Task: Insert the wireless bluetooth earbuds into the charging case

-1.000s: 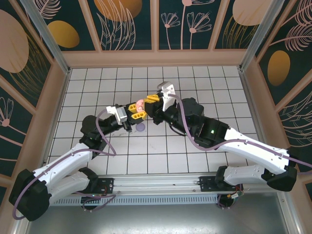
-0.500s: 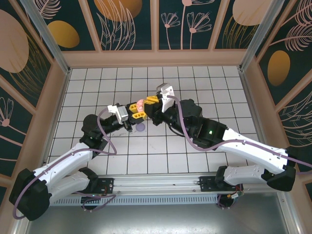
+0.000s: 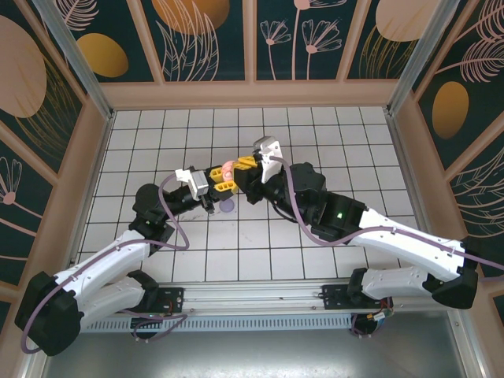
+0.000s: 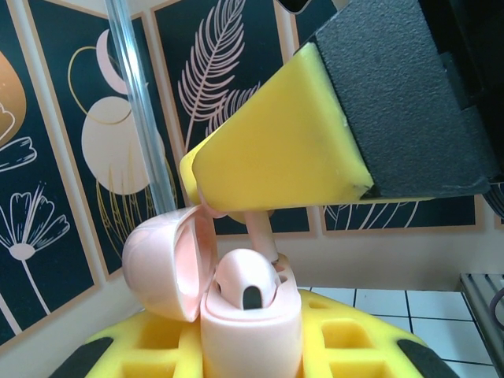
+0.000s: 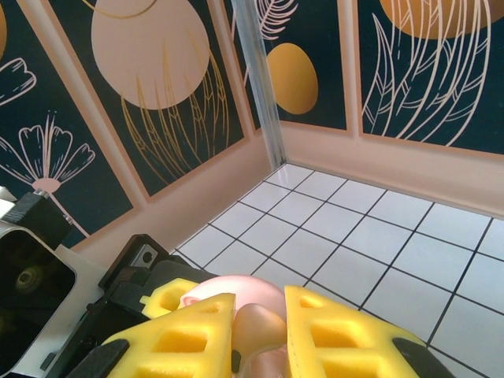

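Note:
In the left wrist view the pale pink charging case [image 4: 250, 331] stands upright between my left gripper's [image 4: 252, 350] yellow fingers [image 4: 134, 350], lid [image 4: 161, 264] swung open to the left. One pink earbud [image 4: 242, 282] sits in the case. The stem of a second pink earbud [image 4: 263, 233] points down into the case beside it, pinched under my right gripper's yellow finger [image 4: 276, 161]. The right wrist view has that earbud [image 5: 260, 331] between the right gripper's [image 5: 260, 337] pads, above the lid [image 5: 236, 290]. From above, the left gripper [image 3: 218, 179] and the right gripper [image 3: 241, 167] meet at the case [image 3: 227, 168] over mid-floor.
A small light purple round item [image 3: 227, 206] lies on the white tiled floor [image 3: 331, 142] just in front of the grippers. Patterned walls enclose the floor, with a metal post [image 5: 264, 87] in the far left corner. My left wrist body [image 5: 118, 287] sits close under the right fingers.
Both arms have barely shifted. Each grip stays as it was, with the earbud still over the open case.

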Robot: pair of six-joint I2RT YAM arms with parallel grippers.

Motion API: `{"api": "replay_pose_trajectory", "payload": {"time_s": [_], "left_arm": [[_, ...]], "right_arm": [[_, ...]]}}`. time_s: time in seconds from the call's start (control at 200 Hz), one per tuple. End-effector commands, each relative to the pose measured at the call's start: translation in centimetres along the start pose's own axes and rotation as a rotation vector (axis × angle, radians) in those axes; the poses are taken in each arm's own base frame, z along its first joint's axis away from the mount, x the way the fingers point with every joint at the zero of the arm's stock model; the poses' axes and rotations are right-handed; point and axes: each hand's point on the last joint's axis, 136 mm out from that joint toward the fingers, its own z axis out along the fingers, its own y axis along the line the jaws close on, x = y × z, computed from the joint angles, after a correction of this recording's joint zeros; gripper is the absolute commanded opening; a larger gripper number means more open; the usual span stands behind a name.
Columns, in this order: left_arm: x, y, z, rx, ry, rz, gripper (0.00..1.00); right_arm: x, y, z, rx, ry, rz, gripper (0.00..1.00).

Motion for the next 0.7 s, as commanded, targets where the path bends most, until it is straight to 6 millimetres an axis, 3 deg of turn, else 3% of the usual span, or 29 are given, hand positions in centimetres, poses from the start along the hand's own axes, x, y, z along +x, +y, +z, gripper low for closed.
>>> {"api": "replay_pose_trajectory", "payload": {"time_s": [0.0,0.255,0.485,0.696], "left_arm": [[-3.9,0.2,0.4,-0.001,-0.102,0.051,0.0],[-4.2,0.2,0.4,-0.002,-0.108,0.05,0.0],[-4.2,0.3,0.4,-0.005,-0.112,0.047,0.0],[-4.4,0.4,0.4,-0.009,-0.115,0.045,0.0]], "right_arm": [[4.9,0.5,0.8,-0.002,0.142,-0.069,0.19],[6.9,0.1,1.3,0.023,0.183,-0.109,0.19],[8.1,1.4,1.3,-0.063,0.222,-0.158,0.18],[9.6,1.1,1.7,-0.043,0.286,-0.175,0.2]]}}
